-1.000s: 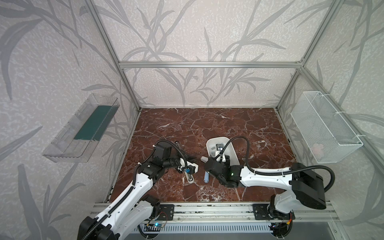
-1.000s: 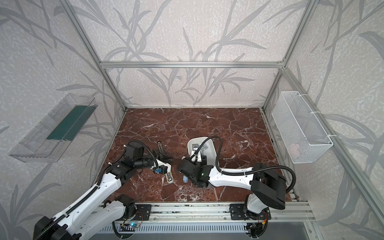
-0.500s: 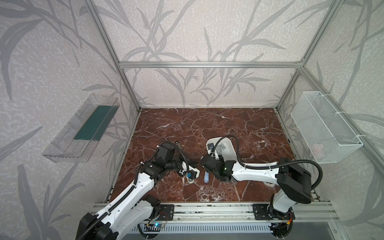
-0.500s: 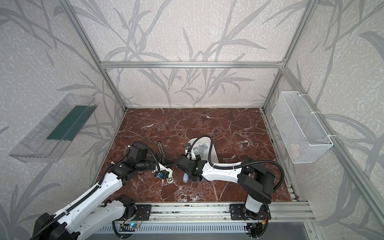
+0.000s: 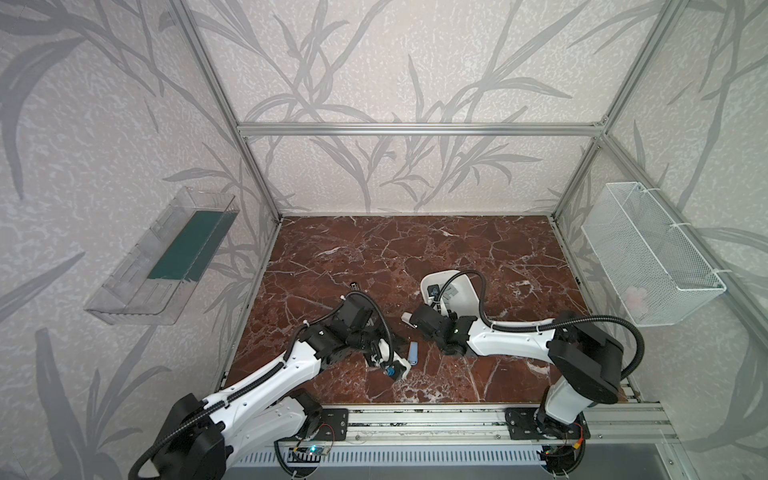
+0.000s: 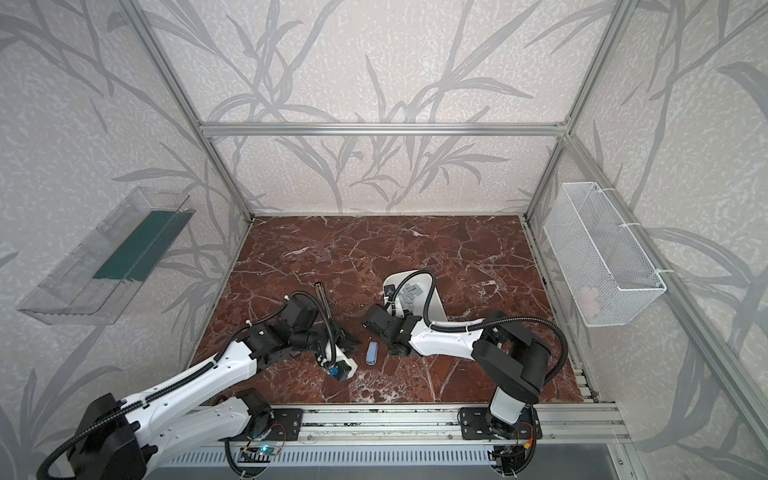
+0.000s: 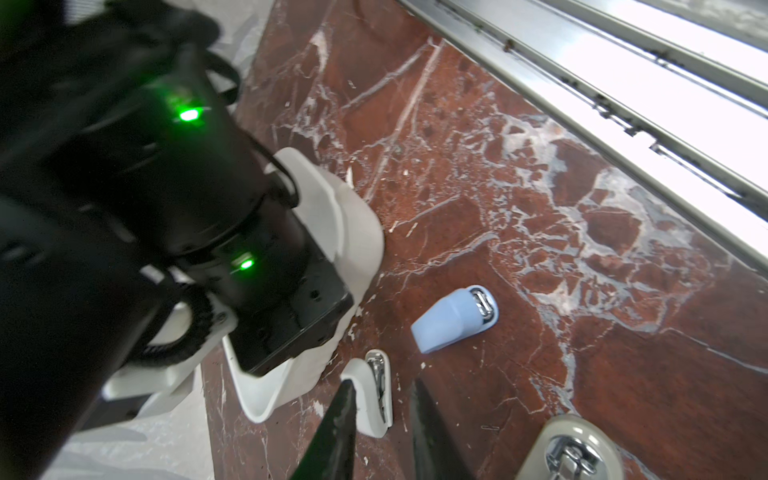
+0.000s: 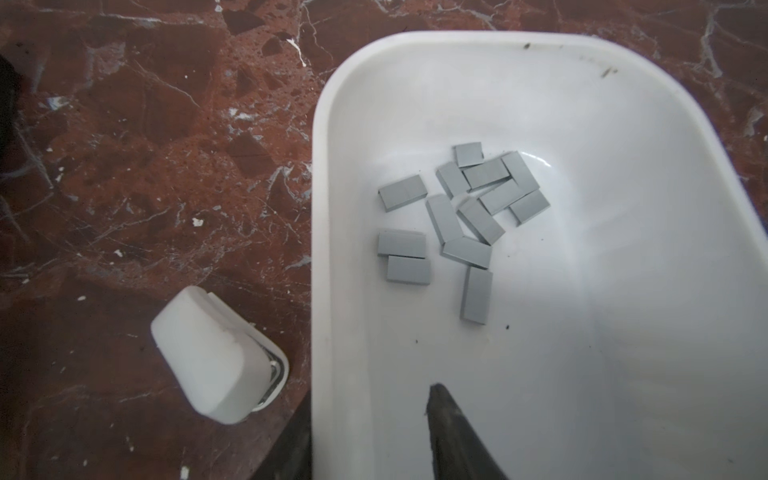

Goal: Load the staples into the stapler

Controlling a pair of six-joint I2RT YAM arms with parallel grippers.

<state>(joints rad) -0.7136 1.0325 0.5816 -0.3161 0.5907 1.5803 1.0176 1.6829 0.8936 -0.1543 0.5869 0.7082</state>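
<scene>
We look down on a red-brown marble surface [image 5: 415,257] veined with white, boxed in by an aluminium frame [image 5: 415,129] and walls papered in pale grey leaves. A clear shelf [image 5: 137,291] with a green liner hangs on the left wall and a white wire basket [image 5: 648,257] on the right. A metal rail [image 5: 436,415] runs along the near edge, where both arms are mounted. Near the middle of the surface, in both top views, stands a white tray [image 5: 467,299]. In it we count about a dozen grey staples [image 8: 461,208], lying loose and partly overlapping in a small heap on the tray's floor. The right end effector [image 8: 370,399] is spread astride the tray's side wall, one finger [image 8: 453,436] inside the tray and the other outside it, and it pinches nothing. The staples lie ahead of the inner fingertip, apart from it and untouched. A white stapler [image 8: 214,353] rests on the marble just beside the tray's outer wall. The left end effector [image 7: 383,382] is parted narrowly, the marble showing between its fingers, with that white stapler well below its tips; they do not touch. A blue stapler [image 7: 453,318] lies alone near by, between the two arms.
</scene>
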